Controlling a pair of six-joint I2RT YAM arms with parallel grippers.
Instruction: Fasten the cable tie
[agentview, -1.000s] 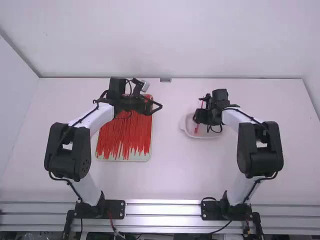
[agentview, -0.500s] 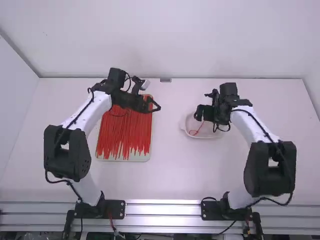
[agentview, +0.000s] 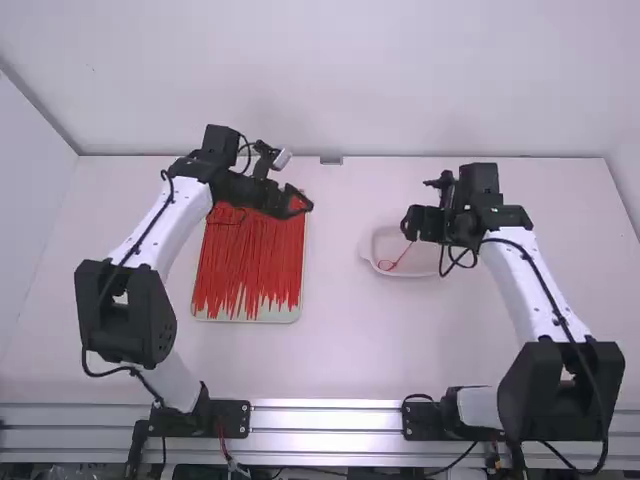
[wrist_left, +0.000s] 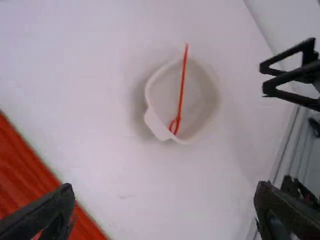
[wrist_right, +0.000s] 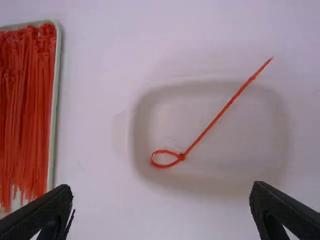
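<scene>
Right wrist view: thin red plastic cable tie (wrist_right: 215, 121) is already fastened. Small closed loop at one end, and the long tail runs up over the far rim of the shallow white rounded dish (wrist_right: 131, 135). It lies loose in the dish, just below and ahead of the right claw (agentview: 415, 224), touching neither finger.

Right claw: spread wide, holding nothing.

Change over the last second: the right claw was down at the dish with the tie; it has since lifted and backed off toward its own side, leaving the tie behind. I read that as drop-off done, so this tie is finished.

Left claw (agentview: 292, 204): also wide open and empty. It has drawn back over the far end of the pale flat tray (agentview: 245, 319) of loose red ties (agentview: 250, 262) on the white surface (agentview: 340, 340). The next pick probably comes from there.
</scene>
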